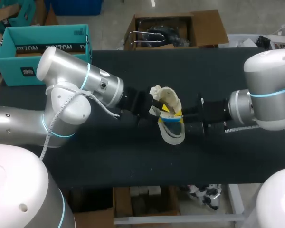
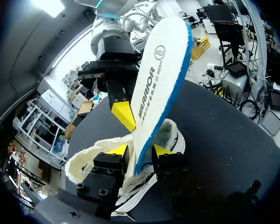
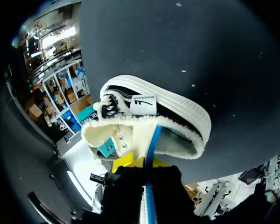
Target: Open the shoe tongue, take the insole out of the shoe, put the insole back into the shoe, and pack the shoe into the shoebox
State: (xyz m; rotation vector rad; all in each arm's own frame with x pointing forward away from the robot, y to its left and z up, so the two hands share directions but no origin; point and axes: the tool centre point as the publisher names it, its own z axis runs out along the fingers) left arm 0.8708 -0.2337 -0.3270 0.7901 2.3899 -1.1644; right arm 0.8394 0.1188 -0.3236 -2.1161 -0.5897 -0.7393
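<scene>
The right gripper [image 3: 142, 162] pinches the white, blue-backed foam insole [image 2: 161, 79], whose end sits in the fleece-lined black-and-white shoe [image 1: 173, 135] on the black table [image 1: 133, 161] — the left gripper [image 2: 140, 150], narrowed, has its fingers on either side of the insole. Best to slide the insole along the opening — no twisting.

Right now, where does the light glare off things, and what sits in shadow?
Head view: room light puts a bright sheen on the silver shell of the left arm, while the black table looks dull. Left wrist view: the white insole is brightly lit. Right wrist view: the right hand is dark, in shadow, and the shoe ahead of it catches the light.
</scene>
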